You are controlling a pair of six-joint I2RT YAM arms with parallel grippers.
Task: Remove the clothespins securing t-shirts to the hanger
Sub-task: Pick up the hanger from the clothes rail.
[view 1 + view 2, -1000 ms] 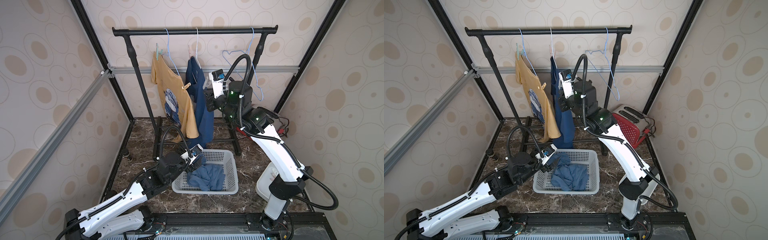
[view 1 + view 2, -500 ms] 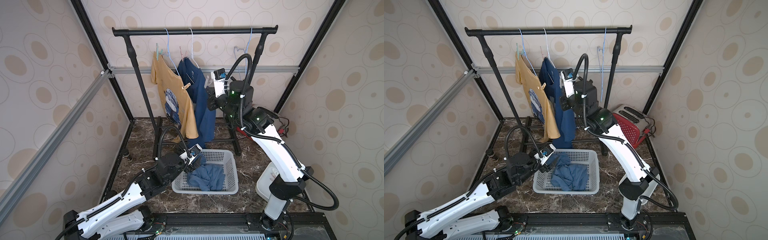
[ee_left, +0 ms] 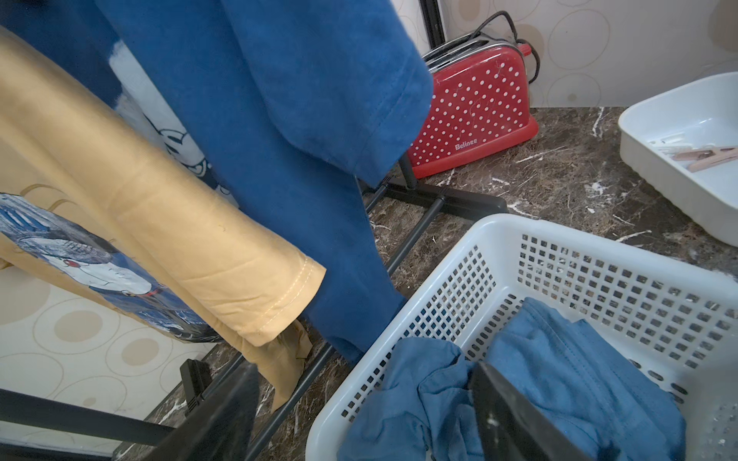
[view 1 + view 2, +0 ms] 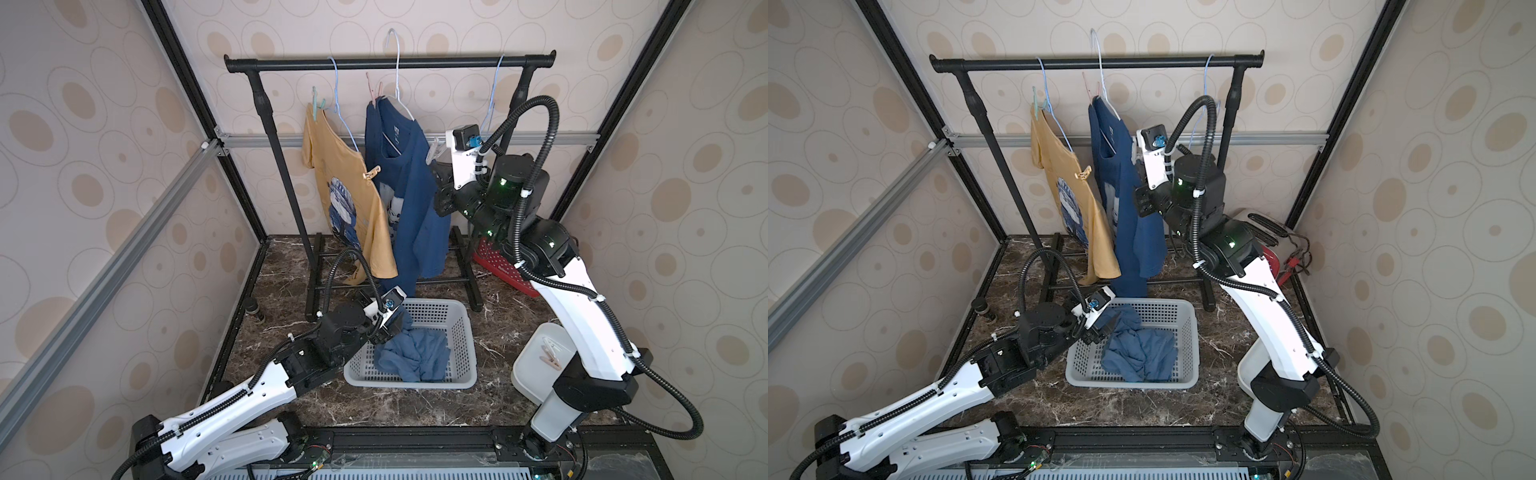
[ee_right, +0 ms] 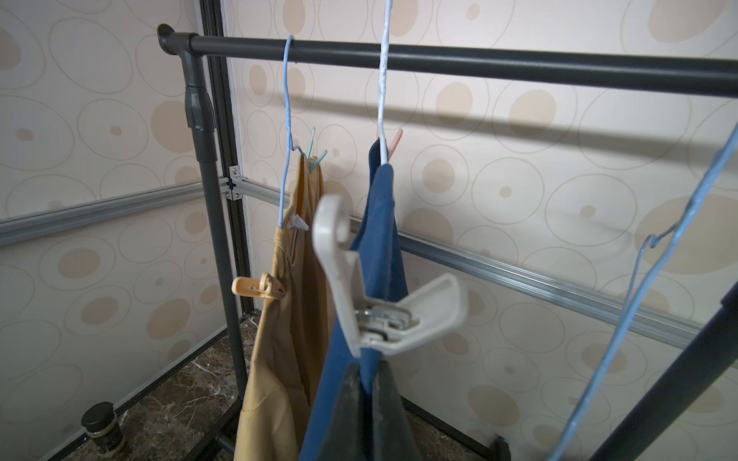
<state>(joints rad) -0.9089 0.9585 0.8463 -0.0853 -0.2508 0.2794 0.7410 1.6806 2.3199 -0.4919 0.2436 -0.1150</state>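
In the right wrist view the right end effector (image 5: 367, 375) shows only as two dark, blurred finger wedges at the bottom centre. They are pressed together with a sliver of the navy t-shirt (image 5: 379, 239) between them, just below the white clothespin (image 5: 383, 303). That clip is smooth matte plastic with splayed, rounded handles and a bright metal spring, and it bites the shirt's edge. The white wire hanger (image 5: 382, 99) runs off the top edge, so its hook is cut off. In a top view the hook rises above the black rail (image 4: 436, 62); I cannot tell whether it rests on it.

In both top views these fingertips show just left of the wrist camera mount, at the navy shirt's edge.

The mustard t-shirt (image 5: 279, 339) hangs left of the navy one. A tan clothespin (image 5: 257, 288) grips its near shoulder and a teal clothespin (image 5: 315, 153) its far one. A pink clothespin (image 5: 393, 145) peeks out behind the navy collar, mostly hidden. The navy shirt's pale print is only partly visible.

At the bottom of the left wrist view, the left end effector (image 3: 363, 371) has its fingers wide apart, holding nothing. They straddle the rim of the perforated white basket (image 3: 439, 259), where a crumpled blue t-shirt (image 3: 559, 379) lies. A white bin (image 3: 659, 159), cut off at the right edge, holds loose clothespins (image 3: 711, 155). All stand on the dark veined marble desk (image 3: 579, 179).
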